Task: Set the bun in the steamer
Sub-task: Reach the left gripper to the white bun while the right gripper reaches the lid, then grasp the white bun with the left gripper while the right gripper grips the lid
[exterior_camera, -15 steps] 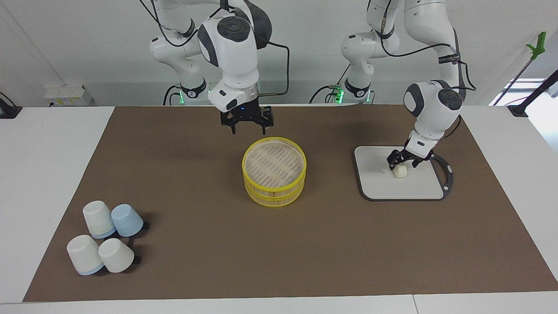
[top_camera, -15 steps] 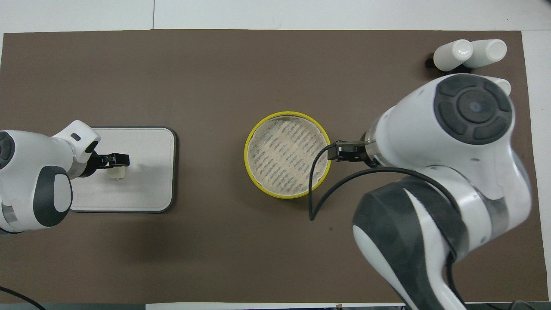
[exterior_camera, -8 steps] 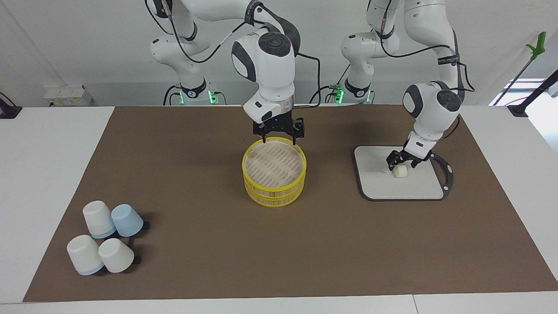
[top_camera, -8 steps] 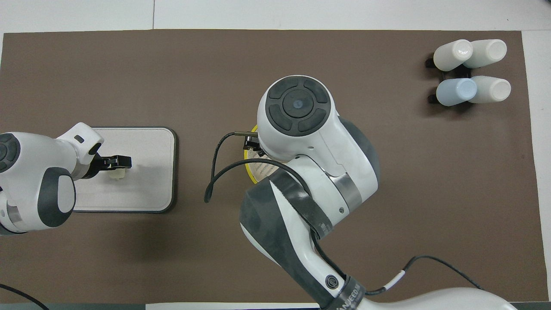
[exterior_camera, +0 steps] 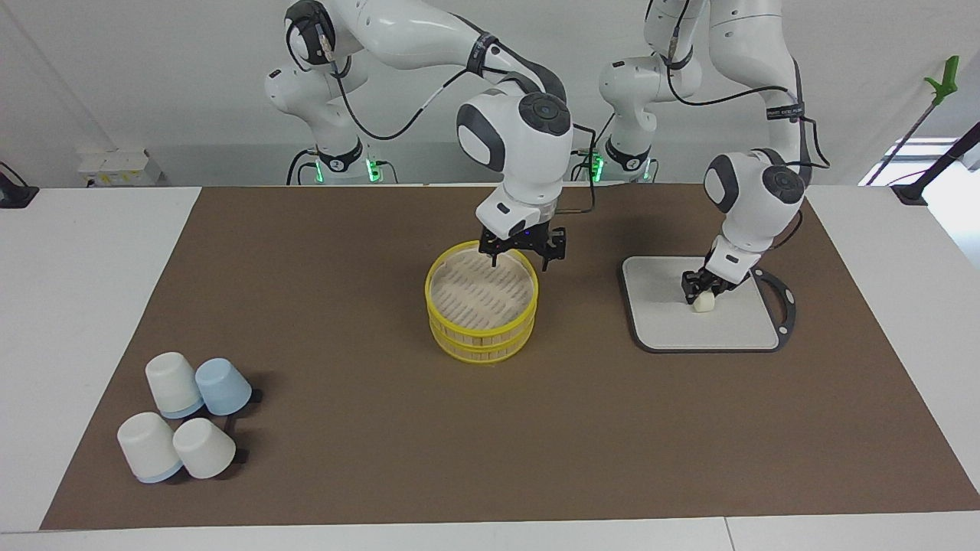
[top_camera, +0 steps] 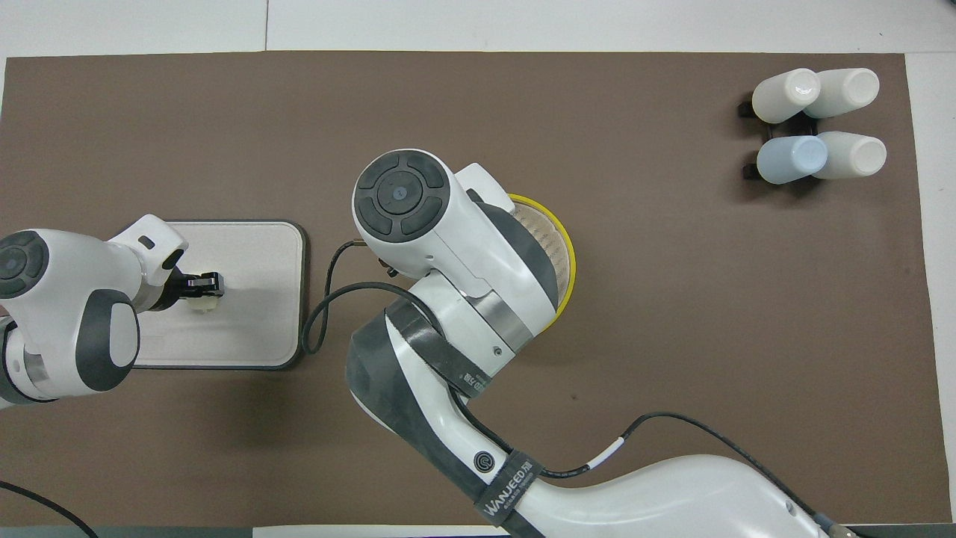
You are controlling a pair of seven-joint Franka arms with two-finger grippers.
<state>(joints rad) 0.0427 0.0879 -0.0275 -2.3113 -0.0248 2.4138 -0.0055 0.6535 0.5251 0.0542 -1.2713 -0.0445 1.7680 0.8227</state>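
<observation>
The bun (exterior_camera: 703, 303) lies on the grey square board (exterior_camera: 666, 325) toward the left arm's end of the table. My left gripper (exterior_camera: 702, 291) is down on the board and shut on the bun; both also show in the overhead view, the gripper (top_camera: 203, 285) and the bun (top_camera: 203, 302). The steamer (exterior_camera: 481, 329), two stacked tiers with yellow rims, stands at the table's middle and holds nothing. My right gripper (exterior_camera: 522, 259) is open well above the steamer, over its side toward the board. In the overhead view the right arm hides it and most of the steamer (top_camera: 560, 254).
Several upturned cups (exterior_camera: 184, 421), white and pale blue, stand in a cluster toward the right arm's end, farther from the robots than the steamer; they also show in the overhead view (top_camera: 818, 123). A brown mat (exterior_camera: 344, 459) covers the table.
My right gripper has swung toward the left arm's end and come down some, still well above the steamer's rim. My left gripper's fingers have closed onto the bun.
</observation>
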